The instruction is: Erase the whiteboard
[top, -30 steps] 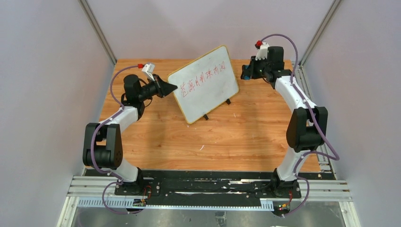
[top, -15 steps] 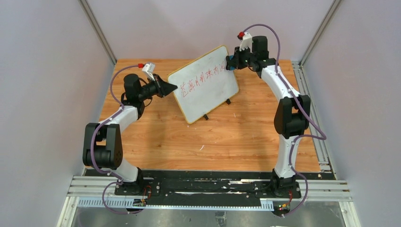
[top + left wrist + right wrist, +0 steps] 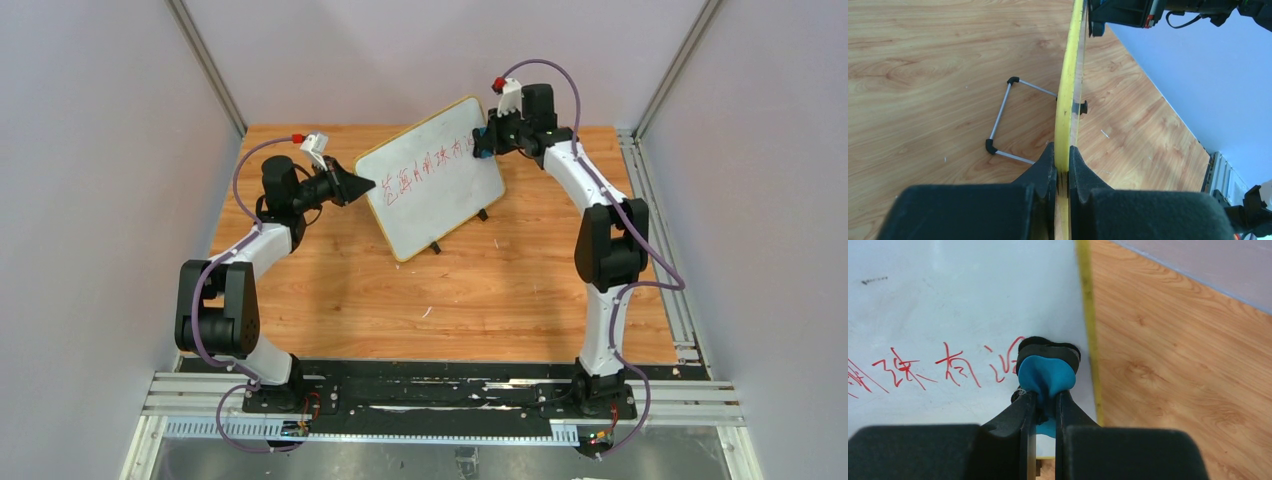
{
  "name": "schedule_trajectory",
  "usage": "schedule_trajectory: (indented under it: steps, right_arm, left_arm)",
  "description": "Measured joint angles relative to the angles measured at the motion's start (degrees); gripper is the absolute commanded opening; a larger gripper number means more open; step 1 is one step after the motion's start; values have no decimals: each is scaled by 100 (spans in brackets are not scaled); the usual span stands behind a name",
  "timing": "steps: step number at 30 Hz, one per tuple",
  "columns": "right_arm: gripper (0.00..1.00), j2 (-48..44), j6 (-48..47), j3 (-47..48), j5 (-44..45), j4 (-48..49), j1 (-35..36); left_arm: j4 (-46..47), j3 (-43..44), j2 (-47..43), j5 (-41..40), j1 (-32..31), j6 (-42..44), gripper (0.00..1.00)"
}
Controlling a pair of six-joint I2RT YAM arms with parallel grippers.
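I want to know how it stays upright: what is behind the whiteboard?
A wire prop stand with black corner caps rests on the wooden table. The whiteboard itself hides where it attaches.

The blue eraser [image 3: 1045, 375] covers part of the last red character [image 3: 1003, 359]. The left wrist camera sees the whiteboard [image 3: 1066, 100] edge-on, its written face hidden.
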Motion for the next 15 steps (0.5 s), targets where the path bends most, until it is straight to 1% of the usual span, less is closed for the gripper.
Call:
schedule_trajectory:
  steps: [7, 15]
  right_arm:
    - [1, -2, -238, -170, 343, 17, 466]
    - [1, -37, -588, -319, 861, 275, 752]
  left_arm:
    - [-61, 0, 0, -61, 9, -42, 0]
    - [-96, 0, 0, -111, 39, -72, 0]
